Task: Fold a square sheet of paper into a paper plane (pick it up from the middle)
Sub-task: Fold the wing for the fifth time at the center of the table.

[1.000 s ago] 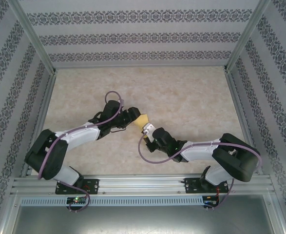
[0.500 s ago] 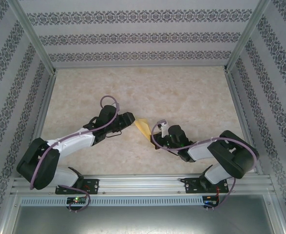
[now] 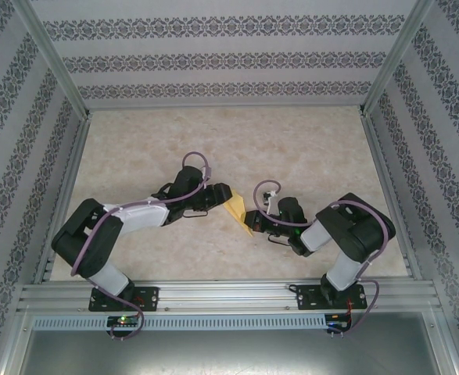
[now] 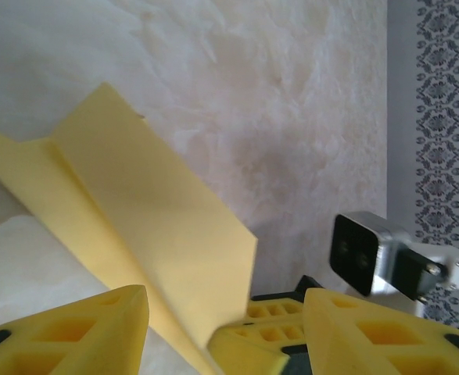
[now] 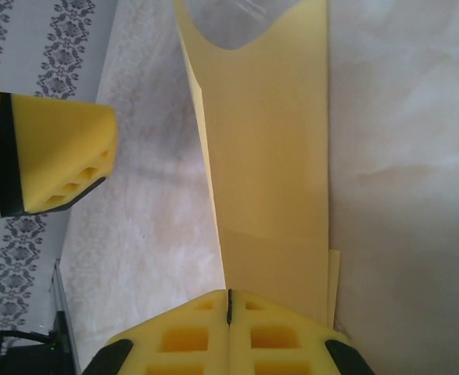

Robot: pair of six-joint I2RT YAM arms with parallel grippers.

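A folded yellow-orange sheet of paper (image 3: pixel 237 209) hangs between the two grippers near the table's middle, just above the surface. My right gripper (image 3: pixel 251 221) is shut on its near end; in the right wrist view the pads (image 5: pixel 190 336) meet at the gripper (image 5: pixel 229 295) with the long folded strip of paper (image 5: pixel 268 156) running away from them. My left gripper (image 3: pixel 223 195) stands open at the paper's other side. In the left wrist view this gripper (image 4: pixel 225 312) straddles the creased paper (image 4: pixel 135 203) and the right gripper's fingertips (image 4: pixel 268 336), with a gap to each finger.
The pale marbled table (image 3: pixel 307 148) is bounded by patterned walls (image 3: pixel 213 58) at the back and sides. An aluminium rail (image 3: pixel 229 295) carrying both arm bases runs along the near edge. Both arms lean in over the centre.
The left arm has swung right and its jaws have narrowed around the paper. The right arm has drawn its elbow in and turned, carrying the paper lower and slightly right.
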